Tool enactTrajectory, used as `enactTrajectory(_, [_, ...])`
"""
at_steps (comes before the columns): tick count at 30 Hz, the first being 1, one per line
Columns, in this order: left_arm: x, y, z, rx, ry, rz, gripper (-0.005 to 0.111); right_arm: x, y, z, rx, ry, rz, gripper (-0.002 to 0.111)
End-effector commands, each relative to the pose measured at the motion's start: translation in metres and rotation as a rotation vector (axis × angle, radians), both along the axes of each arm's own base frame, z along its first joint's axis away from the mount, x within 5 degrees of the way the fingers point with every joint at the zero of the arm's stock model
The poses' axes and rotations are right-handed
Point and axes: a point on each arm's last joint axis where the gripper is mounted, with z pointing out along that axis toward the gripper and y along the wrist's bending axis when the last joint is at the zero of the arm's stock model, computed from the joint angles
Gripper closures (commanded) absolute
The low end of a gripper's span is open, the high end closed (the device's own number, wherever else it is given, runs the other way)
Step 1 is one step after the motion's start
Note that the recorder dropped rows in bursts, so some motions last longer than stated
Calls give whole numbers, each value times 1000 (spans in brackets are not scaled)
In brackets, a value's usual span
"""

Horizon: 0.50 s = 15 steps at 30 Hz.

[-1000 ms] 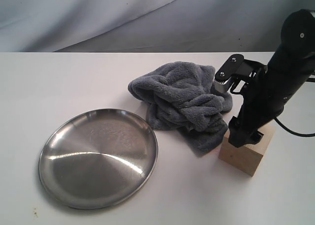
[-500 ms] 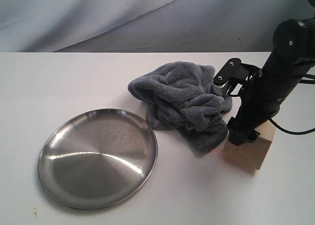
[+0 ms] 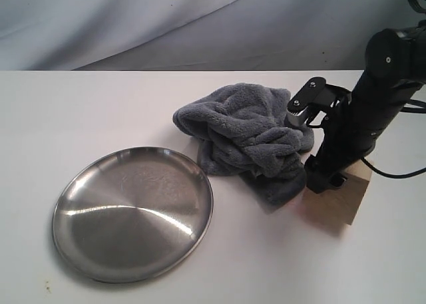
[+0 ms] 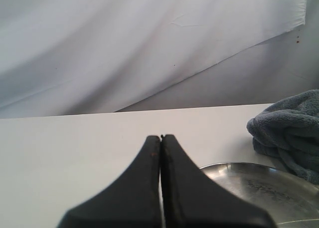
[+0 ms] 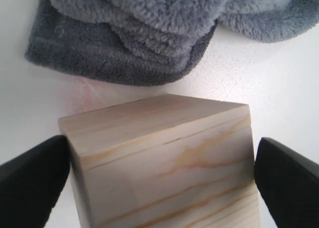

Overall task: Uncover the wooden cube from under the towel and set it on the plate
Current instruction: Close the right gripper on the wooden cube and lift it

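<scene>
The wooden cube (image 3: 341, 201) stands uncovered on the white table, just right of the crumpled blue-grey towel (image 3: 247, 135). My right gripper (image 3: 325, 183) reaches down over the cube, open. In the right wrist view its black fingers (image 5: 31, 177) flank the cube (image 5: 164, 160) on both sides, with a thin gap showing at one side, and the towel (image 5: 134, 33) lies just beyond. The steel plate (image 3: 133, 211) lies empty at the front left. My left gripper (image 4: 160, 137) is shut on nothing, hovering near the plate (image 4: 259, 184) with the towel (image 4: 291, 125) off to one side.
A pale cloth backdrop (image 3: 200, 24) rises behind the table's far edge. A black cable (image 3: 399, 176) trails from the right arm over the table at the right.
My right gripper has sunk lower over the cube, so its fingers now straddle it and hide more of it. Towel and plate have not moved, but the cube has turned and shifted a little.
</scene>
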Motion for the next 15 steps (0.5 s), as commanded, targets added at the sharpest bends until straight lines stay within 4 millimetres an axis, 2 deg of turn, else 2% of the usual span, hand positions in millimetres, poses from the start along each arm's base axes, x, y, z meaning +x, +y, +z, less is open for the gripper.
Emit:
enactTrajectory(1, [0, 0, -1, -5, -2, -5, 107, -12, 1, -23, -6, 159, -60, 18])
enactTrajectory(8, [0, 0, -1, -5, -2, -5, 107, -13, 1, -20, -2, 162, -107, 18])
enactTrajectory(15, [0, 0, -1, -5, -2, -5, 107, -12, 0, 13, 80, 44, -275, 18])
